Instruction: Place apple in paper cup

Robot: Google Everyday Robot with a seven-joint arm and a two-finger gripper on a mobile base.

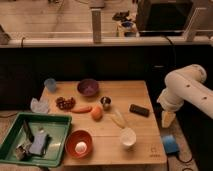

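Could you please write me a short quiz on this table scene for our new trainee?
1. True or false: the apple already sits inside the paper cup.
2. Which lies closest to the apple? A) carrot B) purple bowl C) green tray
3. Where is the gripper?
Key: 1 false, it lies on the table, apart from the cup. 2 A. 3 Beyond the table's right edge as pictured, holding nothing.

Orange-red apple [96, 113], white paper cup [127, 136], green tray [57, 131], and a seemingly cream hand [168, 119] beside the tan table [140, 91].
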